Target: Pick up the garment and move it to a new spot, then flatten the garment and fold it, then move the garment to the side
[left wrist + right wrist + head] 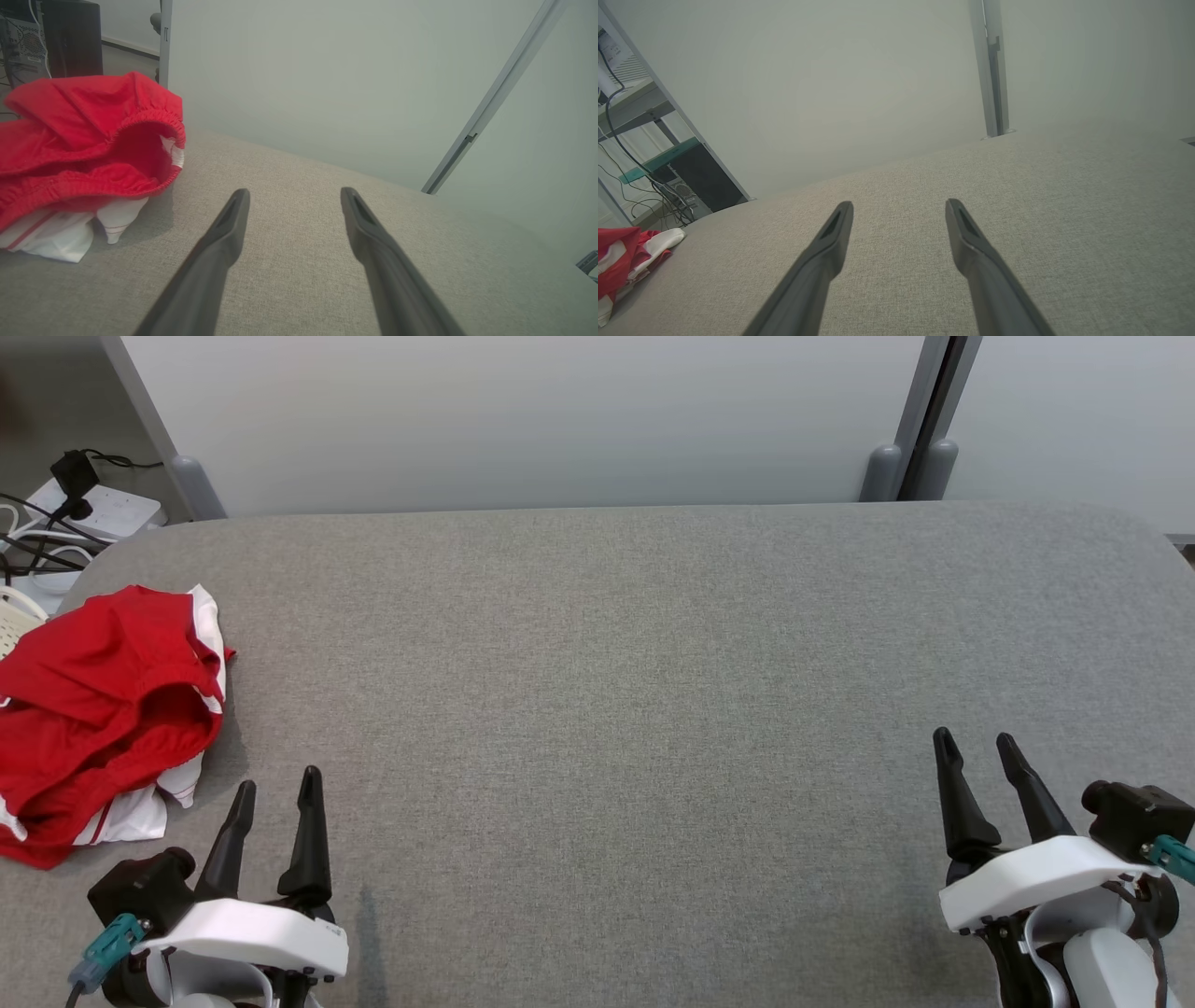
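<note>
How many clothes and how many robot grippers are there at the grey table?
Crumpled red and white fabric garment: 1
Black two-fingered grippers: 2 (left gripper, right gripper)
Total: 3

Garment (103, 700), just left of the left gripper (278, 779): soft red cloth, matt, with a gathered elastic band; white parts smoother.
Table (607, 644) under that gripper: grey woven cloth, matt, coarse grain.
Fingers (308, 831): dark matt plastic, smooth.
Wrist shell (252, 938): white glossy plastic.
Wall panel (523, 420) beyond the gripper: pale, smooth, matt.
</note>
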`<state>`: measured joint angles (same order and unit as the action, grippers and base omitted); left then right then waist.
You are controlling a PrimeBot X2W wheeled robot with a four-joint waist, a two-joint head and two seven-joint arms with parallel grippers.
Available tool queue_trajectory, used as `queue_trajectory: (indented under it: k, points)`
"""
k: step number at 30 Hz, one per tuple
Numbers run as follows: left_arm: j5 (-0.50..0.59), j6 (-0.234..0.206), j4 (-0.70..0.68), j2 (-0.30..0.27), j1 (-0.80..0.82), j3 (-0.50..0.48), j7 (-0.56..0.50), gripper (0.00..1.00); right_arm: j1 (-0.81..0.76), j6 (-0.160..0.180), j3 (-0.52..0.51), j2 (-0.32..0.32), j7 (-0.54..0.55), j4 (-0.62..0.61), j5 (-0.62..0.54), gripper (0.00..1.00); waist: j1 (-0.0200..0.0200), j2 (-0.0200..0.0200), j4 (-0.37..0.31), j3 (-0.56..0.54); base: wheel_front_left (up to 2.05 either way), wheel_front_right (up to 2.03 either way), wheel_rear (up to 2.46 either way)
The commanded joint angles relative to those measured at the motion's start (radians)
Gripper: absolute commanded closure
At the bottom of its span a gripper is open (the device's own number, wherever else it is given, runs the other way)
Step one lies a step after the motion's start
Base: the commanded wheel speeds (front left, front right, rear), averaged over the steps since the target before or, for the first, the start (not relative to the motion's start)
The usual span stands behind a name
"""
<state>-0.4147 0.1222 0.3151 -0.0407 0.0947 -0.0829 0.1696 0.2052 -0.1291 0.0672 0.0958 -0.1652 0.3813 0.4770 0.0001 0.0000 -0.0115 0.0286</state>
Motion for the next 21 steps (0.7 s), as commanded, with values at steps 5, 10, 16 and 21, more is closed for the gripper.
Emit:
queue_trajectory:
  k: [5, 10, 16, 21]
  points:
    - [0.104, 0.001, -0.021, -0.011, 0.068, -0.036, 0.029, 0.0, 0.053, -0.001, 0.016, 0.011, -0.033, -0.015, -0.114, 0.0, -0.0001, 0.0, -0.001, 0.002, 0.0, 0.0, 0.0]
    - [0.174, 0.0, -0.022, -0.011, 0.076, -0.04, 0.044, 0.0, 0.061, -0.001, 0.023, 0.008, -0.048, -0.009, -0.18, 0.0, -0.0001, 0.0, -0.003, 0.003, 0.0, 0.0, 0.0]
    - [0.253, -0.001, -0.02, -0.012, 0.084, -0.044, 0.061, 0.0, 0.073, -0.001, 0.03, 0.008, -0.066, -0.003, -0.253, 0.0, -0.0001, 0.0, -0.004, 0.005, 0.0, 0.0, 0.0]
    - [0.317, -0.003, -0.012, -0.012, 0.092, -0.047, 0.076, 0.0, 0.076, -0.001, 0.026, 0.009, -0.08, 0.002, -0.309, 0.0, -0.0001, 0.0, -0.002, 0.004, 0.0, 0.0, 0.0]
